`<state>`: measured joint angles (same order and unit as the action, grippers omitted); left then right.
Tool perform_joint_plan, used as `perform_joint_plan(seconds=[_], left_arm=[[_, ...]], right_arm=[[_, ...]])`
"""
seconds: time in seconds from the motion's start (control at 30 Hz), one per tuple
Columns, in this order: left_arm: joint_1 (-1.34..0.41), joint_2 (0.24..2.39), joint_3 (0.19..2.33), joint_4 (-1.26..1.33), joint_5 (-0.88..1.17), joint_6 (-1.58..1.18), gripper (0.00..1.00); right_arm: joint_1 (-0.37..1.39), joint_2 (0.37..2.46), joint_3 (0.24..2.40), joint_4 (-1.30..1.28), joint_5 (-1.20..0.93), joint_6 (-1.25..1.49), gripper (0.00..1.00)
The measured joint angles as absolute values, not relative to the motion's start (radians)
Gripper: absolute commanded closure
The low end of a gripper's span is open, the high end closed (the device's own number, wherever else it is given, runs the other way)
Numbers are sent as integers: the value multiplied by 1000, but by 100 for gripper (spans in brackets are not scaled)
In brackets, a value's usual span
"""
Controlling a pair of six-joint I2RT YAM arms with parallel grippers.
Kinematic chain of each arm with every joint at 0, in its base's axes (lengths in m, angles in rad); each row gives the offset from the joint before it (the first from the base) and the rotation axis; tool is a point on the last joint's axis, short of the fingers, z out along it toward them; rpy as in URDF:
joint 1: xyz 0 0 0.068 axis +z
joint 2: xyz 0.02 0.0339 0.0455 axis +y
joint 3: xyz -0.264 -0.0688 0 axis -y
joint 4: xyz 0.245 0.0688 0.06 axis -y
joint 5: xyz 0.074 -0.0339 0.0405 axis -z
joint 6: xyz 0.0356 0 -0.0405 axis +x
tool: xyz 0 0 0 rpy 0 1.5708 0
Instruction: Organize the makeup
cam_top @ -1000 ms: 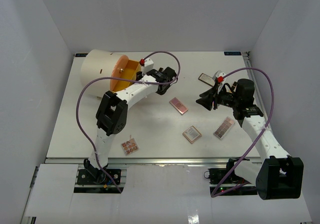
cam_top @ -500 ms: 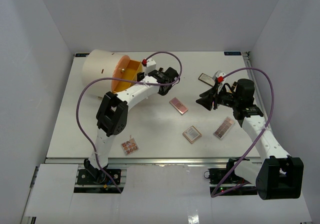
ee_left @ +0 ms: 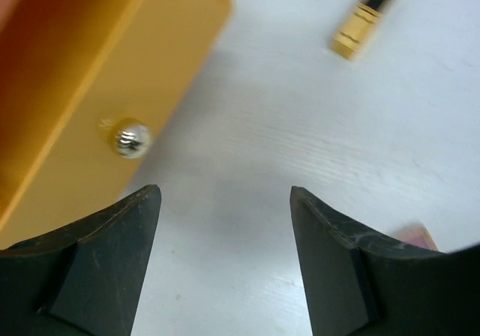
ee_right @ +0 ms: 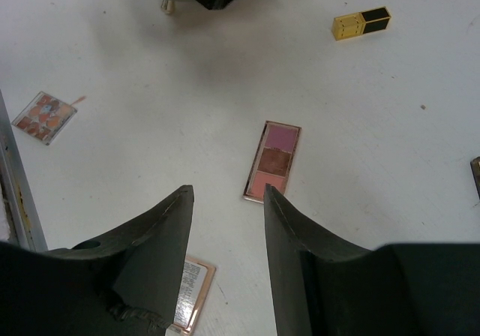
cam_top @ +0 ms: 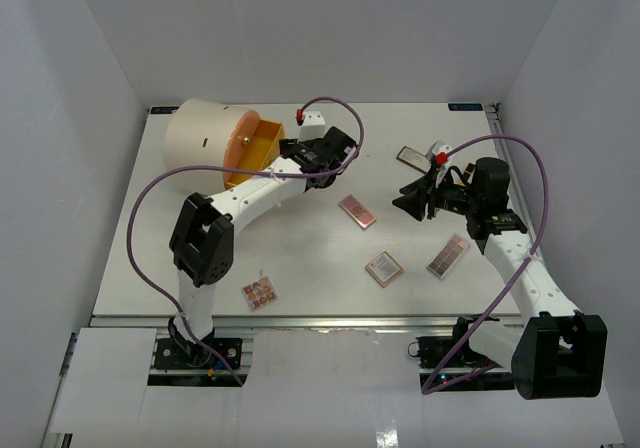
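Several flat palettes are lying scattered over the white table (cam_top: 300, 258) and none is sitting in the orange drawer (ee_left: 112, 81) yet, so the sorting is looking barely begun. That drawer is standing pulled out of the cream cylinder (cam_top: 200, 138) at ten o'clock on the table, and its small round silver knob (ee_left: 132, 139) is gleaming. The left gripper (ee_left: 225, 193) is hovering beside it, fingers spread and holding nothing. A square gold-and-black lipstick (ee_left: 366, 19) is lying at one o'clock from it. The right gripper (ee_right: 226, 193), also parted and empty, is aiming at a three-pan palette (ee_right: 273, 160) in pink, brown and peach with a thin metallic rim. Picking it up is probably calling for a low pinch across its narrow edges, since it is lying thin, glossy and flush with the table
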<state>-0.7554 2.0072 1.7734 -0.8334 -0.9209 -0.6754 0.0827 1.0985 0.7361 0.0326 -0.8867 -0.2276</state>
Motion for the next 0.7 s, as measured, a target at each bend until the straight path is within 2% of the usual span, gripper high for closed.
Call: perform_joint_plan(seconds=[0.13, 0.33, 0.5, 0.7], left_arm=[[-758, 1873, 1604, -651, -678, -454, 2], [-747, 1792, 1523, -469, -386, -258, 2], [-677, 1854, 1583, -434, -184, -201, 2], [-560, 2057, 1808, -446, -26, -187, 2]], right_arm=[[77, 1098, 736, 33, -886, -228, 50], [71, 1094, 736, 32, -887, -233, 49], [65, 1094, 736, 28, -888, -242, 49], [62, 1093, 736, 25, -891, -245, 48]])
